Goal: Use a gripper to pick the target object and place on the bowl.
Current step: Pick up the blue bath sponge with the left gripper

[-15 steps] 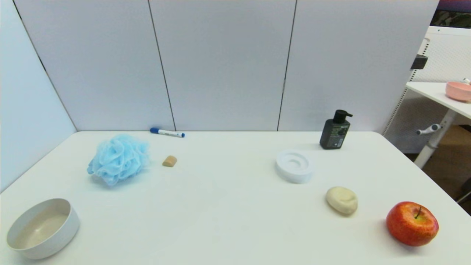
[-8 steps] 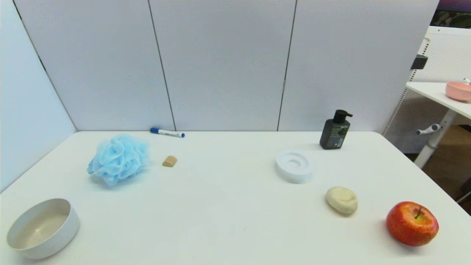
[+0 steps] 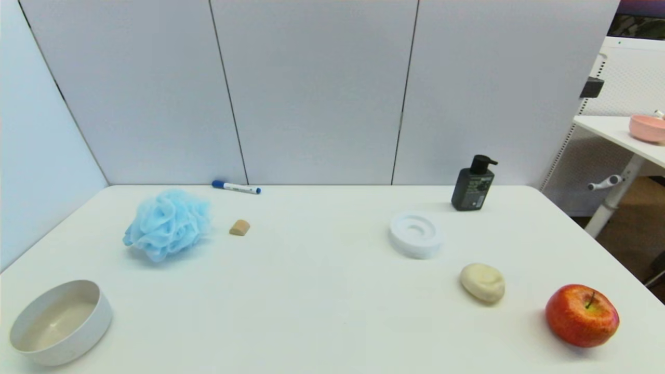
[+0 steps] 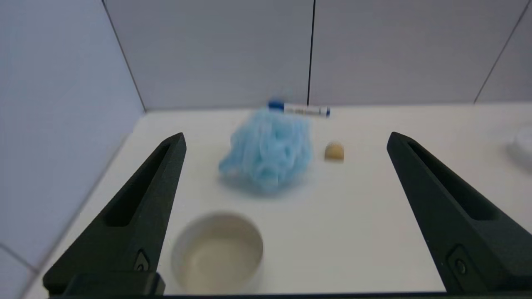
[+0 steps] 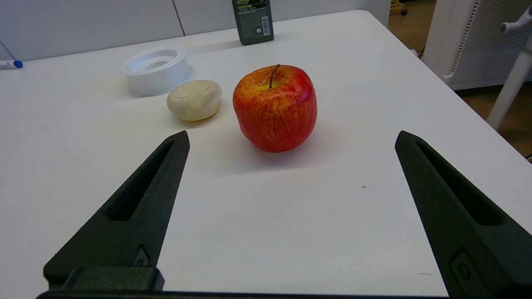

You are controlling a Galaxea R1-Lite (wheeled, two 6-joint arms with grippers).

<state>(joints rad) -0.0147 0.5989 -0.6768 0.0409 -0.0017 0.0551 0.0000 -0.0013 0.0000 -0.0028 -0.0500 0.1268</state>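
The light blue mesh bath pouf (image 3: 167, 223) lies at the far left of the white table; it also shows in the left wrist view (image 4: 268, 150). The plain white bowl (image 3: 58, 321) with a greyish-beige inside stands near the front left edge, empty, and shows in the left wrist view (image 4: 218, 251). My left gripper (image 4: 286, 143) is open and empty, held back from the bowl and pouf. My right gripper (image 5: 291, 139) is open and empty, short of the red apple (image 5: 275, 107). Neither gripper shows in the head view.
A small tan piece (image 3: 239, 227) lies right of the pouf, a blue-capped marker (image 3: 236, 187) by the back wall. A white ring-shaped dish (image 3: 415, 234), black pump bottle (image 3: 473, 183), cream oval soap (image 3: 482, 282) and apple (image 3: 581, 315) are on the right. A pink bowl (image 3: 647, 128) is on a side table.
In the head view nothing has visibly moved; the objects lie where they were.
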